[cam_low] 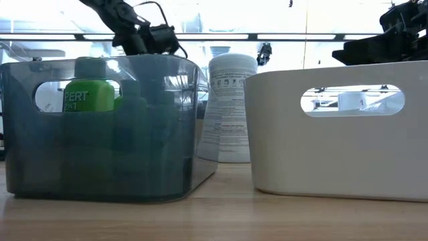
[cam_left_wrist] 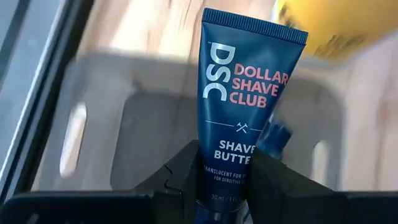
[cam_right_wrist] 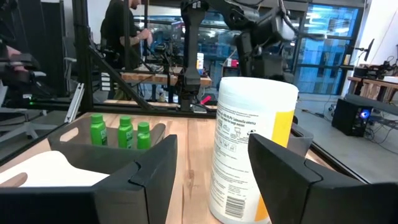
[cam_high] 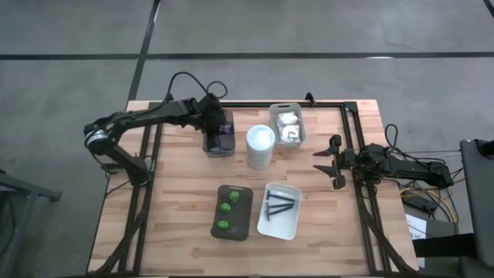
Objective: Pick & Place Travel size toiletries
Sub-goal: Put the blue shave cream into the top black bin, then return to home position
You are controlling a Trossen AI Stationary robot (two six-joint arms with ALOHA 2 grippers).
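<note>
**Navy tube held over clear tray; release pending**

The dark navy plastic tube (cam_left_wrist: 245, 93), labelled as shave butter, is clamped near its cap end between the fingers of the left gripper (cam_high: 219, 123). It hangs over the clear rectangular tray (cam_high: 219, 144) at about eleven o'clock on the wooden table (cam_high: 177, 208). A second blue item shows just beside the tube, partly hidden; whether it is the other tube cannot be told.

Risks, as judged: the hold sits low on a smooth tube, so it could swing or slip before it is over the tray floor. A release too near the wall could tip it onto the table. The tall white cylinder of wipes (cam_high: 261, 147) stands just beside the tray at its three o'clock side, and a wide swing could knock it.

The right gripper (cam_high: 335, 164) waits at the table's three o'clock edge, fingers spread and empty.

Containers:
- Dark grey tray (cam_high: 234, 211), near six o'clock: three bright green bottles (cam_high: 225, 207), upright in a row.
- White tray (cam_high: 279, 211), just beside it at its three o'clock side: three slim dark razors (cam_high: 279, 204), lying flat.
- Grey tray (cam_high: 287, 126), at one o'clock: white clear-wrapped packets (cam_high: 289, 125), count not readable.
</note>
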